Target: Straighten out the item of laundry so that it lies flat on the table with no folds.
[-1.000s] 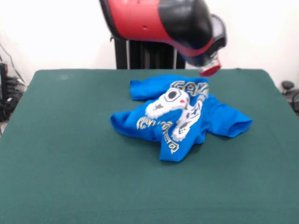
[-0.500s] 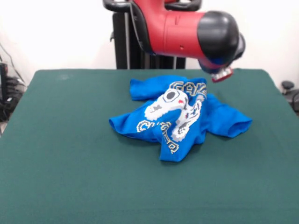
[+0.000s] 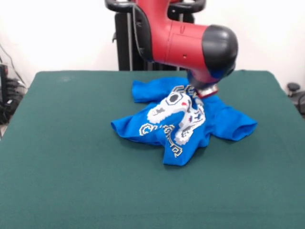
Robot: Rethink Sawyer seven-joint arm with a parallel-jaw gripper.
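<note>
The item of laundry (image 3: 177, 125), a bright blue T-shirt with a white pixel print, lies crumpled in a raised heap toward the back of the table (image 3: 71, 152). One sleeve (image 3: 238, 125) sticks out to the right, and another flap (image 3: 147, 89) lies toward the back left. The red and black arm comes down from above, and its gripper (image 3: 200, 97) is low against the top of the heap, at the back edge of the white print. The arm's bulky wrist hides whether it is open or shut.
The dark green table top spreads wide around the shirt to the left, right and front. Dark cables and gear (image 3: 7, 95) sit off the left edge. A small black object (image 3: 293, 88) lies beyond the right edge.
The arm's end has swung from above the shirt's back right corner down and leftward onto the top of the heap. The shirt's left fold has shifted slightly.
</note>
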